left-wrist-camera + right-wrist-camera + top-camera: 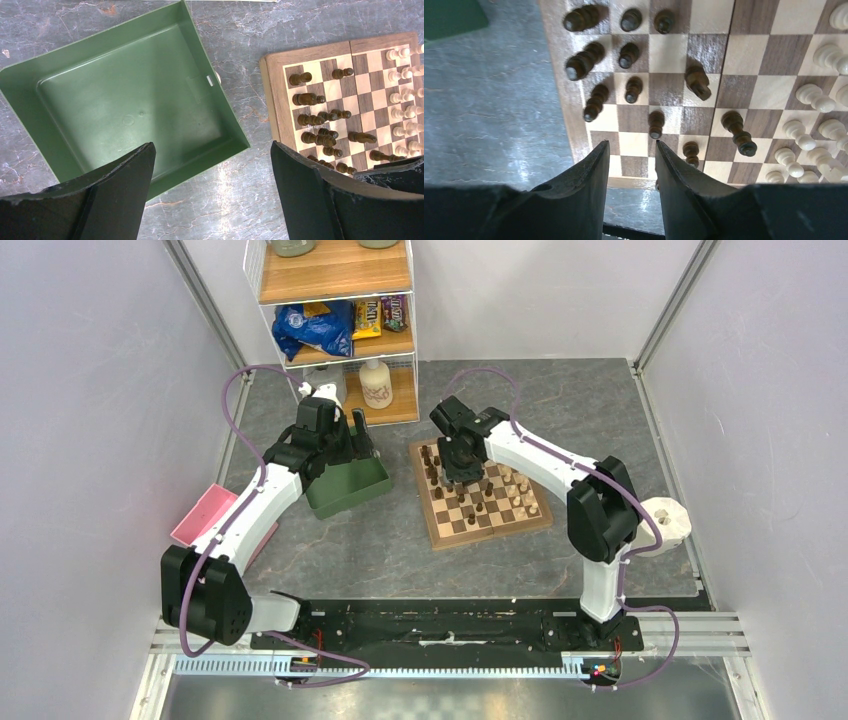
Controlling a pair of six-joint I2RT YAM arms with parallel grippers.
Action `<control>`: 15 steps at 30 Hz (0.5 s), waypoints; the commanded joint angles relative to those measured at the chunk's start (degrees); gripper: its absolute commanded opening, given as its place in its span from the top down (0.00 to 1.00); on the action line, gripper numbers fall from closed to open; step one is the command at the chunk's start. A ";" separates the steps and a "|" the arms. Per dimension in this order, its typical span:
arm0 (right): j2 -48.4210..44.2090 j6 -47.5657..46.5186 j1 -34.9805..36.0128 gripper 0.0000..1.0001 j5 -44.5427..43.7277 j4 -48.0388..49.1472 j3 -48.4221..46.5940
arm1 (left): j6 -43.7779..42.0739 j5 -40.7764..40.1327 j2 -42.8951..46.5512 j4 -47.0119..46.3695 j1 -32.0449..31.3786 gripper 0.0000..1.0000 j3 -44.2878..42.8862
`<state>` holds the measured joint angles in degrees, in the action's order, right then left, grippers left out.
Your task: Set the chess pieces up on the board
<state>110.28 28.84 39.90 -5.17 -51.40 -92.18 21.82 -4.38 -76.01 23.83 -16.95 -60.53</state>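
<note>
The board (445,538) lies right of centre on the grey table. Dark chess pieces (437,472) crowd its left side and cream ones (520,495) its right. My right gripper (458,475) hovers over the dark side. In the right wrist view its fingers (631,145) stand apart with nothing between them, above the near squares by the board's border (556,75). Dark pieces (631,90) stand just beyond. Two more (739,132) nearer the middle stand upright. My left gripper (212,147) is wide open and empty above the corner of the green tray (125,100).
The green tray (350,490) sits left of the board and looks empty. A wire shelf with snack bags and a bottle (377,383) stands behind it. A pink object (205,515) lies far left and a pale round object (668,520) far right. Walls close three sides.
</note>
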 commanded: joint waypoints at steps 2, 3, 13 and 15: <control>-0.92 -0.73 1.72 0.54 2.24 2.08 -4.55 | 1.52 -0.01 0.49 -1.96 0.27 0.08 -0.02; -0.31 -0.78 2.07 0.54 2.48 2.09 -5.08 | 1.55 -0.09 0.53 -1.95 0.30 0.08 -0.02; 5.10 -0.65 3.34 0.54 2.11 1.24 -8.75 | 1.38 -0.39 0.69 -1.99 0.26 0.08 -0.01; 5.88 -0.72 3.34 0.55 1.43 0.71 -9.21 | 1.36 -0.57 0.75 -1.87 0.30 0.08 -0.01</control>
<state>114.52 28.82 43.29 -2.68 -50.09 -98.56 21.82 -4.40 -76.01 23.83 -16.95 -60.51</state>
